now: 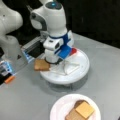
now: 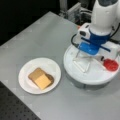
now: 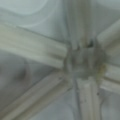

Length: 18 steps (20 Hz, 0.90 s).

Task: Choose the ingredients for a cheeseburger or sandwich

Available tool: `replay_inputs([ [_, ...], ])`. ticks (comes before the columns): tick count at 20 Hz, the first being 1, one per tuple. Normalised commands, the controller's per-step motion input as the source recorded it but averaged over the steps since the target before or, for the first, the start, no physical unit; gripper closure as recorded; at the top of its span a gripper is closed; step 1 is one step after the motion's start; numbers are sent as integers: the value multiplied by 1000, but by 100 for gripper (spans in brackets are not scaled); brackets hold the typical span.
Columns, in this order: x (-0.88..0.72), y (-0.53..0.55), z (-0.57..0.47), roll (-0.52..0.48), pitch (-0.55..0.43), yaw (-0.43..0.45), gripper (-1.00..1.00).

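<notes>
On the white paper plate (image 1: 58,108) (image 2: 25,82) lies the sandwich stack (image 1: 80,112) (image 2: 41,78): a brown toast square, a dark patty edge peeking out, and a yellow cheese square (image 2: 43,81) on top. My gripper (image 1: 52,61) (image 2: 83,53) is low over the round white divided tray (image 1: 80,71) (image 2: 95,75), near its hub (image 3: 82,61). A second toast square (image 1: 41,65) rests at the tray's left edge, right beside the gripper. The red disc (image 1: 73,51) (image 2: 110,65) lies on the tray on the gripper's other side. The wrist view shows no fingers.
White divider ribs (image 2: 81,63) cross the tray. In a front view, the arm's base (image 1: 11,47) stands at the left, with a small orange object (image 1: 9,79) on the grey table (image 1: 27,97) in front of it. A dark perforated mat (image 2: 15,110) borders the table.
</notes>
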Motion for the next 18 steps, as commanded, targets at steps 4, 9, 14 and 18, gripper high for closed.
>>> replay_inputs([
  [4, 82, -156, -92, -97, -80, 258, -100],
  [9, 100, -111, -99, -86, -72, 237, -100],
  [14, 138, -53, -118, -61, -92, 221, -100],
  [18, 124, -20, -108, -53, -86, 200, -100],
])
